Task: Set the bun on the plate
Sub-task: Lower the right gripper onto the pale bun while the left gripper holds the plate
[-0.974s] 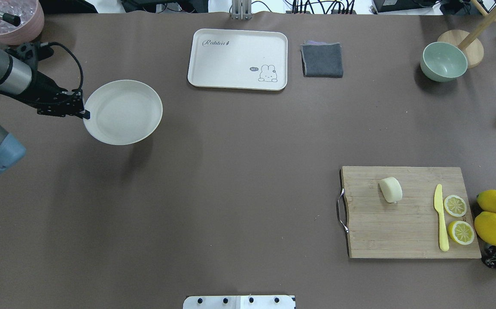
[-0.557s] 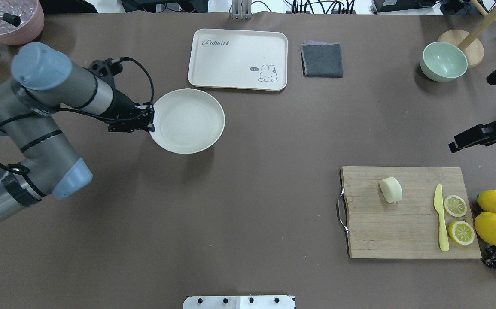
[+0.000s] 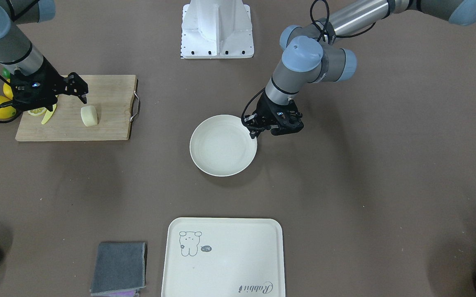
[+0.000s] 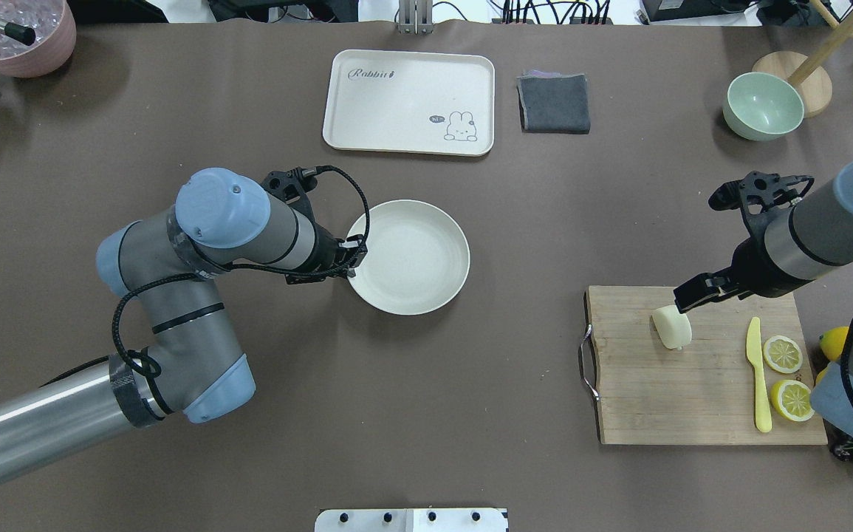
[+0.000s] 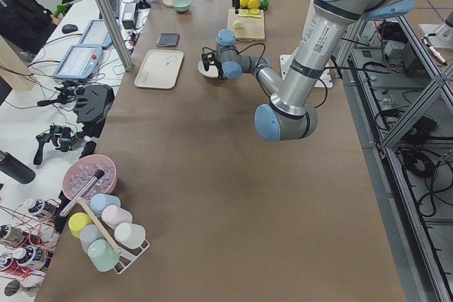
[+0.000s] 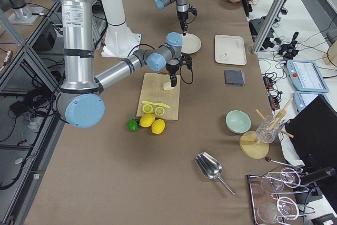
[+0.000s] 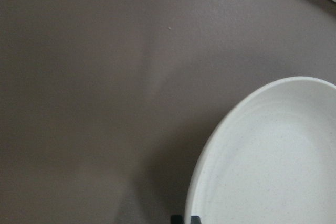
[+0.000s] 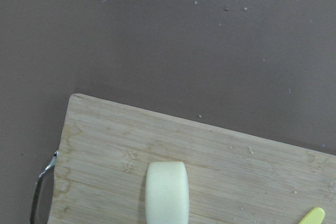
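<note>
1. On the board (image 4: 692,403), on the counter's (image 4: 426,414) right side, the bun (image 4: 671,327) is lying ungrasped, well apart from the plate (image 4: 419,255).
2. The right gripper (image 3: 84,92) is held spread just above the bun, so the approach is judged to be the step in hand.
3. The plate's rim is clamped by the left gripper (image 4: 353,264), mid-counter.
4. Next, a descent around the bun and a gentle closing are called for.
5. The counter is covered in brown. A tray (image 4: 409,102) and cloth (image 4: 555,103) are set at its far edge, and desks (image 5: 79,58) are seen beyond.
</note>
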Robot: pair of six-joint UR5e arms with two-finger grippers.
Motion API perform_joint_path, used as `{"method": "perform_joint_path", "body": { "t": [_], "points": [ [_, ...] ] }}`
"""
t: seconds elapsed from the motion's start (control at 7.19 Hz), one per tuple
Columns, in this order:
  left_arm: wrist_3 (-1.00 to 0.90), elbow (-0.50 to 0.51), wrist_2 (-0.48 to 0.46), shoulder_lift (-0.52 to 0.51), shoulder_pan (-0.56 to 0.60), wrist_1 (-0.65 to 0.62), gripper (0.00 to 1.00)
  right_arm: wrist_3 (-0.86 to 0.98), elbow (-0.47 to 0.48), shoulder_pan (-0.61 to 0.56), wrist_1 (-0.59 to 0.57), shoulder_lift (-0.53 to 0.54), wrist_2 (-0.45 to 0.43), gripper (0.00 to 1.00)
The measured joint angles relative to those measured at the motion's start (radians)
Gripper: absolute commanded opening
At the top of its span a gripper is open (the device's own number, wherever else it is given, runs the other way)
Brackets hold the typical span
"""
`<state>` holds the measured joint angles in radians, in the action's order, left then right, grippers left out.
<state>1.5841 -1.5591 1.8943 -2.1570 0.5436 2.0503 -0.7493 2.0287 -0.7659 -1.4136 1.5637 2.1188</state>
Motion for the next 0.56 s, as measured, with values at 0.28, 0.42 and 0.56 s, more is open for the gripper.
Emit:
{"method": "perform_joint_path", "body": {
  "t": [0.28,0.42,0.56],
  "points": [
    [0.010,0.018,-0.017,-0.020,-0.024,0.001,0.00,-0.006,-0.042,0.037,0.002,-0.024,-0.016,0.99],
    [0.011,0.019,-0.018,-0.022,-0.032,0.002,0.00,-0.006,-0.066,0.051,0.002,-0.041,-0.026,0.98],
    [0.011,0.019,-0.018,-0.022,-0.036,0.004,0.19,-0.005,-0.086,0.064,0.003,-0.053,-0.039,0.95]
  ]
}}
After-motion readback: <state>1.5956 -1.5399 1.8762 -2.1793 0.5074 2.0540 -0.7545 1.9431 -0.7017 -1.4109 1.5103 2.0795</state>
